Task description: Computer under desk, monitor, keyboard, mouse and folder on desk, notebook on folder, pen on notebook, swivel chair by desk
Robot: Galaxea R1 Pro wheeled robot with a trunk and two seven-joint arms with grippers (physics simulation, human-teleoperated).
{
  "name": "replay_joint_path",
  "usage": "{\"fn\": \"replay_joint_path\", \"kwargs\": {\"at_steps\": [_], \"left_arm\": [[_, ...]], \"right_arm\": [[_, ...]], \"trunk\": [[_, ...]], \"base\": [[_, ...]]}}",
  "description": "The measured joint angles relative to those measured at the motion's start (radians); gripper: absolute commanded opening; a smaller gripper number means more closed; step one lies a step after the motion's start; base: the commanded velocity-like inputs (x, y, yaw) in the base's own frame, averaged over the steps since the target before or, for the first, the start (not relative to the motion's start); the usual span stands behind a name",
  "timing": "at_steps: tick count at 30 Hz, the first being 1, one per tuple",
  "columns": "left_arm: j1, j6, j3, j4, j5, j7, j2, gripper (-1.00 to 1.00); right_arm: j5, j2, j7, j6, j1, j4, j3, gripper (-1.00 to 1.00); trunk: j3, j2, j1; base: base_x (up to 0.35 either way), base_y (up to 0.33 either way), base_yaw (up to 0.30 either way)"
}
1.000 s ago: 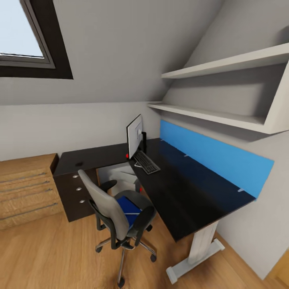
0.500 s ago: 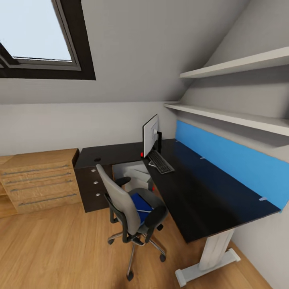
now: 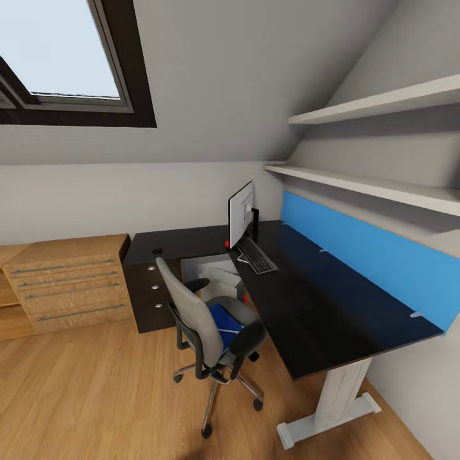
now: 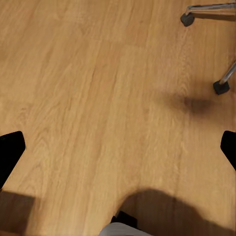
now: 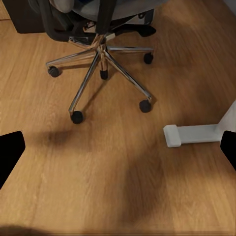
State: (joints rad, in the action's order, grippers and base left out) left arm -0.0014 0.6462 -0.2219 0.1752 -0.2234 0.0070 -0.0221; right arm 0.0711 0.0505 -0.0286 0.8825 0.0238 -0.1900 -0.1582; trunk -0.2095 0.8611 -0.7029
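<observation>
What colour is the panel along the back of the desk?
Bright blue panel, behind the black desk; clearest in the head view.

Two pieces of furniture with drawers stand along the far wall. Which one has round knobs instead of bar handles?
The desk: its dark drawer block under the glossy black top carries round silver knobs. The light oak dresser beside it has long metal bars.

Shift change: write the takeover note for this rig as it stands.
Left tool and right tool: both open, empty, hanging over the floor.
Monitor and keyboard are on the desk, side by side. Computer sits under the desk. Small dark spot on the desk's far wing may be the mouse; too small to tell.
Folder lies on the swivel chair seat, chair close to the desk.
Left: folder to the desk, mouse, notebook and pen stack, chair check.
</observation>
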Motion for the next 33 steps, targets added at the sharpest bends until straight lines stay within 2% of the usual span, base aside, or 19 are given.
{"fn": "replay_joint_path", "kwargs": {"at_steps": [7, 24, 33], "left_arm": [[0.000, 0.025, -0.021, 0.001, -0.007, 0.000, 0.001, 1.00], [0.000, 0.014, -0.020, -0.001, -0.008, 0.001, 0.001, 1.00], [0.000, 0.014, -0.020, -0.001, -0.007, 0.001, 0.005, 1.00]], "right_arm": [[0.000, 0.000, 0.005, -0.001, 0.000, 0.005, -0.002, 1.00], [-0.001, 0.002, 0.002, 0.000, 0.000, 0.007, -0.001, 1.00], [-0.002, 0.003, 0.001, 0.000, 0.000, 0.007, 0.000, 1.00]], "trunk": [[-0.022, 0.049, -0.027], [-0.075, 0.168, -0.092], [-0.104, 0.231, -0.126]], "base": [[-0.001, 0.000, 0.000], [0.000, 0.000, 0.000], [0.000, 0.000, 0.173]]}}
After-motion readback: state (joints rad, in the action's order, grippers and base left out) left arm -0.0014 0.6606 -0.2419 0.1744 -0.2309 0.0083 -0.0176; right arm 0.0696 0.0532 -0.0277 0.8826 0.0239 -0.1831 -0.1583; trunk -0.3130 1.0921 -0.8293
